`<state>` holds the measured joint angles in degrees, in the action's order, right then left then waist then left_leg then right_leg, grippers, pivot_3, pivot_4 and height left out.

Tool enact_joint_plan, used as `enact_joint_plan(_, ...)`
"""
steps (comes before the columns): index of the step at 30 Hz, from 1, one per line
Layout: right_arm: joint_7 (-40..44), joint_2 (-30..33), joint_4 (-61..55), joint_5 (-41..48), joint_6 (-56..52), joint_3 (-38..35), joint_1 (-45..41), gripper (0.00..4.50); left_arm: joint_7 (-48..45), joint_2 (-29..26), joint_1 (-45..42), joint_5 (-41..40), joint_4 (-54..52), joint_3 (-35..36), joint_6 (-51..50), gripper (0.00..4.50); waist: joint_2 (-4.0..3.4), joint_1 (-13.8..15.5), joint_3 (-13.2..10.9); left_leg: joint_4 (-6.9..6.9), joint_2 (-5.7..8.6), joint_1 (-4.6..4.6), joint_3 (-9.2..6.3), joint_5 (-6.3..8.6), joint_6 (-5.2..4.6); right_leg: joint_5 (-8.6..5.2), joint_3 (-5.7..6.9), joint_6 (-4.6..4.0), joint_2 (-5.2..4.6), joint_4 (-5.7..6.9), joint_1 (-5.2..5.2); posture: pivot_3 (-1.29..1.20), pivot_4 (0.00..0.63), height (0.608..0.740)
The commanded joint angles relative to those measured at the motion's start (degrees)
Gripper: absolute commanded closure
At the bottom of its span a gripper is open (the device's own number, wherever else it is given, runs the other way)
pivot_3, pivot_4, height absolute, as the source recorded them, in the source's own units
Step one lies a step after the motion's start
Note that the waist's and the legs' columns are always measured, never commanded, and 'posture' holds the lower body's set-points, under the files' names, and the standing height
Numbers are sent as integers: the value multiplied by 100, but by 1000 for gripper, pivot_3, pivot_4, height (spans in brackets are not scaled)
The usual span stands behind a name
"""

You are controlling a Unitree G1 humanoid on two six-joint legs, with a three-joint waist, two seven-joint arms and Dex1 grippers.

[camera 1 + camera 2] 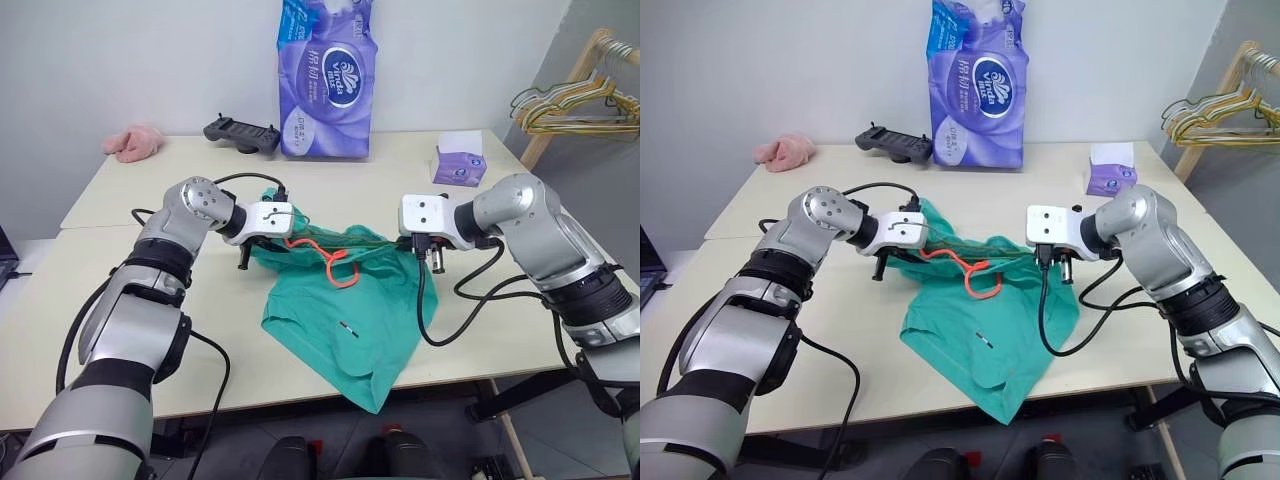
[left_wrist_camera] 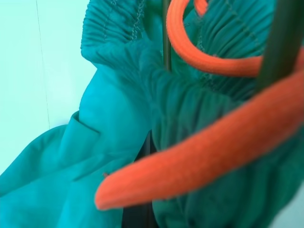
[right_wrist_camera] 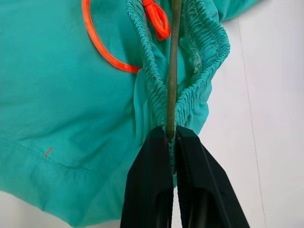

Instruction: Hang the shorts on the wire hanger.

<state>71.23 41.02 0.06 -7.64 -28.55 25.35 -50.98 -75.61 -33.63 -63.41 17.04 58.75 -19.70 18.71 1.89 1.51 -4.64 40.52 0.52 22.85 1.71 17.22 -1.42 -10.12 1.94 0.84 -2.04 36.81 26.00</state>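
- Two robot arms meet over a pale surface (image 1: pixel 120 330) in the head views, holding teal shorts (image 1: pixel 345 320) stretched between them. The waistband is held above the surface at both ends; the legs drape down past the near edge. An orange drawstring (image 1: pixel 335 262) dangles in the middle.
- Left gripper (image 1: pixel 262 228), head views: it is at the waistband's left end. Its jaws are shut; what they pinch is hidden by cloth.
- Right gripper (image 1: pixel 1052 262), head views: it is at the waistband's right end.
- Left wrist view: gathered teal waistband and blurred orange cord fill the frame, with a thin dark wire hanger (image 2: pixel 166 45) running through the folds.
- Right wrist view: the jaws are nearly closed, gripping the hanger wire together with a fold of elastic waistband. The wire runs inside the waistband, between its two gathered edges.
- Risk, as a judgement: that grip looks narrow. If the right jaws ease off, the wire could slip free and the shorts slide off the surface edge.
- The loose drawstring could also snag a jaw.
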Motion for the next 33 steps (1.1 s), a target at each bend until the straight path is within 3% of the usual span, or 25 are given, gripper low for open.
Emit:
enact_joint_plan(1, -68, 139, -232, 92, -139, -359, 27, 3344, 48, -185, -59, 44, -14, 33, -109, 4500, 0, -1, 0, 0, 0, 0, 1, 0, 0, 0, 0, 0, 0, 0, 0, 81, 47, 740)
enact_joint_plan(6, -82, 173, -389, 118, -292, -392, 70, 1587, 45, -189, -70, 51, -15, 34, -130, 4500, 0, 1, 0, 0, 0, 0, 0, 0, 0, 0, 0, 0, 0, -1, 0, 80, 48, 740)
enact_joint_plan(23, -525, -263, 147, 54, -364, -241, 20, 1587, 30, -176, -125, 65, 8, 38, -159, 4500, 0, -1, 0, 0, 0, 0, 0, 0, 0, 0, 0, 0, 0, 0, 0, 93, 64, 740)
enact_joint_plan(26, -533, -271, 243, 32, -279, -221, 37, 2167, 24, -198, -116, 65, 3, 43, -159, 4500, -1, 0, -1, 0, 0, 0, -1, 0, 0, 0, 0, 0, 0, 1, 0, 93, 64, 740)
enact_joint_plan(32, -570, -213, 417, -96, -29, -170, 110, 4294, 19, -228, -94, 63, 3, 52, -165, 4500, -1, 0, -2, 0, 0, 0, -1, 0, 0, 0, 1, 0, 0, 0, 0, 100, 68, 740)
enact_joint_plan(33, -573, -201, 448, -125, 31, -161, 123, 4445, 23, -228, -94, 64, 3, 52, -162, 4500, -1, 0, -2, 0, 0, 0, -1, 0, -1, 0, 0, 0, 0, 0, 0, 100, 68, 740)
